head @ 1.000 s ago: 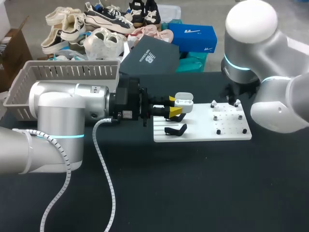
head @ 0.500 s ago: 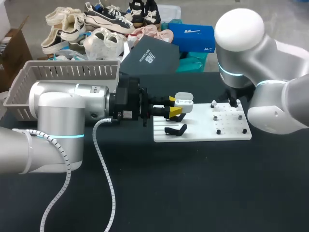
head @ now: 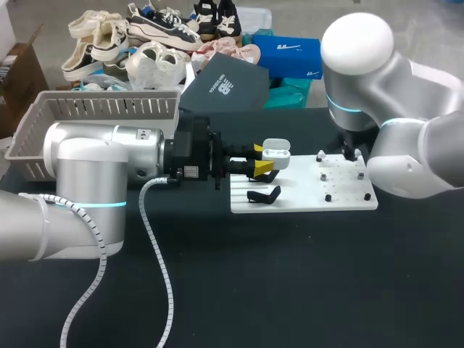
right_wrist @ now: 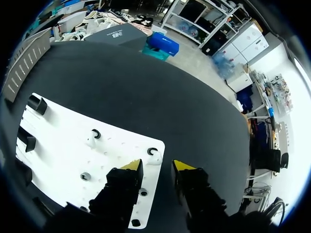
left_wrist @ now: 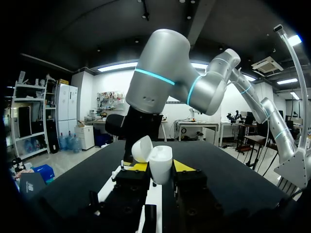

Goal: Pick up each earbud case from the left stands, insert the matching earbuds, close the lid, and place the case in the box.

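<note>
A white earbud case (head: 276, 154) with its lid up is held above the left end of the white board (head: 304, 197); my left gripper (head: 262, 164) is shut on it. In the left wrist view the case (left_wrist: 159, 164) sits between the yellow tips of that gripper (left_wrist: 154, 168). A white earbud (right_wrist: 154, 156) stands on its peg at the board's far right corner, between the fingers of my right gripper (right_wrist: 158, 166). That gripper has just closed, most likely on the earbud. A second earbud (right_wrist: 92, 137) sits farther left. In the head view my right arm partly hides its own gripper.
A grey slatted basket (head: 105, 109) stands at the table's back left. An empty black stand (head: 264, 195) lies on the board below the held case. Small dark pegs (head: 328, 197) dot the board's right half. Black tabletop stretches in front of the board.
My right arm's big joint has swung left and its wrist has settled over the board's far right corner. The left arm and the case have not moved.
</note>
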Controlling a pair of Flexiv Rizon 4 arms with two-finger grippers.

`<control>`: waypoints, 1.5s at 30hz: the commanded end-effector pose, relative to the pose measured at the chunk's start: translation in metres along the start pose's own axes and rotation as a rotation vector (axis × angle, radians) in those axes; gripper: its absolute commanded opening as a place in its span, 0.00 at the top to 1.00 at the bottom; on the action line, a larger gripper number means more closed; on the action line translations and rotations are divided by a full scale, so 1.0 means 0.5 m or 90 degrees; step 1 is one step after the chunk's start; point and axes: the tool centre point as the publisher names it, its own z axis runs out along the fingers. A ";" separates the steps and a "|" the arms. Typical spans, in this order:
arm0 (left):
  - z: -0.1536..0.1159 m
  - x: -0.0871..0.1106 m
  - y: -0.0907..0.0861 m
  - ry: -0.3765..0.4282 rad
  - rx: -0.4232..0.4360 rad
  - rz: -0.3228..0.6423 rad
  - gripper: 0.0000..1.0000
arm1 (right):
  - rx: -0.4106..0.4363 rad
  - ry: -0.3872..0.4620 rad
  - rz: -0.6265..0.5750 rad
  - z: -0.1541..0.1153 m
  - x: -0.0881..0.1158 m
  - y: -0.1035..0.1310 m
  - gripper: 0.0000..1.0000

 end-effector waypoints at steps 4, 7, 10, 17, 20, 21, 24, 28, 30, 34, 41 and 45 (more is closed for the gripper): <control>0.001 0.001 0.000 -0.001 -0.001 0.001 1.00 | -0.001 0.004 0.001 0.009 -0.006 0.001 0.67; 0.001 0.001 0.000 -0.001 -0.001 0.001 1.00 | -0.002 0.004 -0.001 0.010 -0.007 0.001 0.67; 0.001 0.001 0.000 -0.001 -0.001 0.001 1.00 | -0.003 0.007 -0.003 0.013 -0.008 0.002 0.67; 0.001 0.001 0.000 -0.001 -0.001 0.001 1.00 | -0.003 0.012 -0.005 0.021 -0.007 0.002 0.75; 0.001 0.001 0.000 -0.001 -0.001 0.001 1.00 | -0.003 0.012 -0.006 0.022 -0.008 0.001 0.75; 0.001 0.001 0.000 -0.001 -0.001 0.001 1.00 | -0.003 0.012 -0.006 0.022 -0.008 0.001 0.74; 0.001 0.001 0.000 -0.001 -0.001 0.001 1.00 | -0.003 0.012 -0.007 0.023 -0.011 0.002 0.74; 0.001 0.001 0.000 -0.001 -0.001 0.001 1.00 | -0.004 0.013 -0.009 0.025 -0.013 0.003 0.77; 0.001 0.001 0.000 -0.001 -0.001 0.001 1.00 | -0.005 0.015 -0.010 0.027 -0.013 0.004 0.80; 0.001 0.001 0.000 -0.001 -0.001 0.001 1.00 | -0.006 0.018 -0.012 0.030 -0.013 0.005 0.95; 0.001 0.001 0.000 -0.001 -0.001 0.001 1.00 | 0.000 0.017 -0.016 0.022 -0.010 0.008 1.00; 0.001 0.001 0.000 -0.001 -0.001 0.001 1.00 | 0.009 0.002 -0.016 -0.006 -0.009 0.008 1.00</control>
